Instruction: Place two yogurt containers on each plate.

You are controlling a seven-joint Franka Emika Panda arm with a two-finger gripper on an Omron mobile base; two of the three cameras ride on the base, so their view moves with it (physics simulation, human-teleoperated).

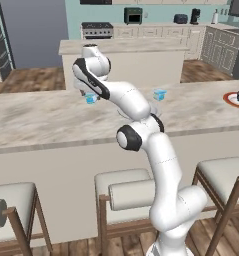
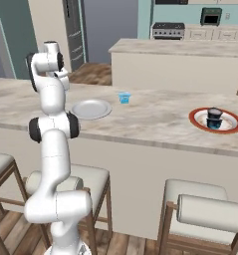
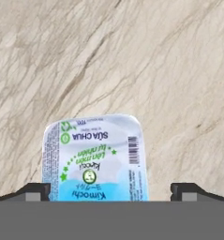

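Observation:
A light blue yogurt container (image 3: 94, 157) with a printed lid lies on the marble counter directly below my gripper (image 3: 111, 192). The gripper is open, and its two fingertips (image 3: 36, 191) stand wide on either side of the tub. From the left base view, that container (image 1: 91, 98) sits just under the gripper (image 1: 88, 94) at the far side of the counter. A second light blue container (image 1: 160, 94) (image 2: 124, 97) stands alone further right. The pale grey plate (image 2: 91, 108) lies bare beside the arm. The orange-rimmed plate (image 2: 230, 122) (image 1: 230, 98) carries dark yogurt tubs (image 2: 214, 117) huddled together.
The long marble counter (image 1: 41, 120) has cushioned stools (image 1: 123, 187) along its near side. A second island (image 2: 180, 60) stands behind it, with kitchen cabinets and a stove (image 1: 97, 30) against the back wall.

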